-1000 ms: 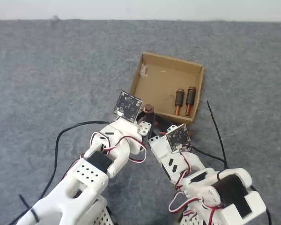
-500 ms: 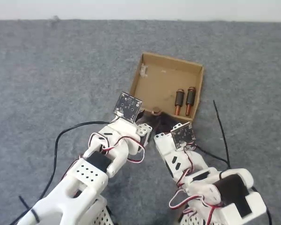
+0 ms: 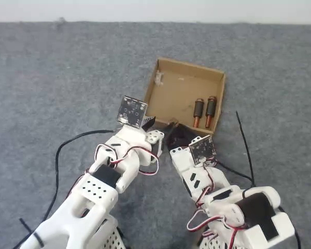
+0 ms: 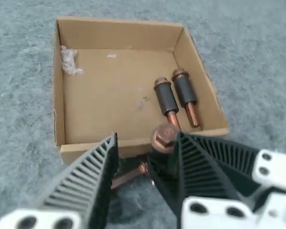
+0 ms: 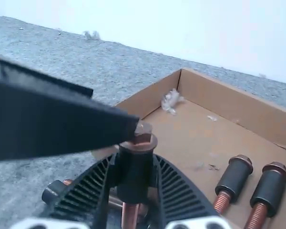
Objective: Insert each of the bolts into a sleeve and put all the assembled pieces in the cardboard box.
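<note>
Sleeved bolt (image 5: pixel 139 141) at near wall of cardboard box (image 3: pixel 221 85)
Right gripper (image 5: pixel 134 164) is clamping its sleeve upright; left gripper (image 4: pixel 147 143) is gaping, holding nothing, one finger crowding the bolt head, likely risking a knock spilling it outside.

- Brown square cardboard box (image 3: pixel 171 96) is looking plain.
- Copper threaded metal bolts (image 4: pixel 192 113) are glinting orange.
- Black cylindrical sleeves (image 4: pixel 163 97) are looking matte.
- Grey carpet (image 3: pixel 62 67) is showing speckling.

Bright, even light, soft faint shadows
</note>
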Tool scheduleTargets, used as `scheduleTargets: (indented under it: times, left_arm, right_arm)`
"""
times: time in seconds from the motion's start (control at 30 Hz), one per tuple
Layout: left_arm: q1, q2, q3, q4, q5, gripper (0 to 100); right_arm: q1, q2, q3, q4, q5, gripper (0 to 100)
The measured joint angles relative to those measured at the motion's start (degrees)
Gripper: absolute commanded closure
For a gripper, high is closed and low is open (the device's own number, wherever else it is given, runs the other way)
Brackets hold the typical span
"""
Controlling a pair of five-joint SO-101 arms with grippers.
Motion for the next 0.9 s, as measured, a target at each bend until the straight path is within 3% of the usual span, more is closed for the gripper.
scheduleTargets:
  times: [0.13,0.3,0.9]
  left_arm:
    - [0.00,0.00,-0.26,0.00,1.32,85]
    - [-0.44,0.00,-1.32,0.00,1.49,100]
    - [-17.85,3.16,-2.55,-3.78,1.93,99]
  right_arm:
    - [0.18,0.00,0.00,0.00,0.00,99.2]
    - [0.18,0.00,0.00,0.00,0.00,99.2]
    - [0.18,0.00,0.09,0.00,0.00,99.2]
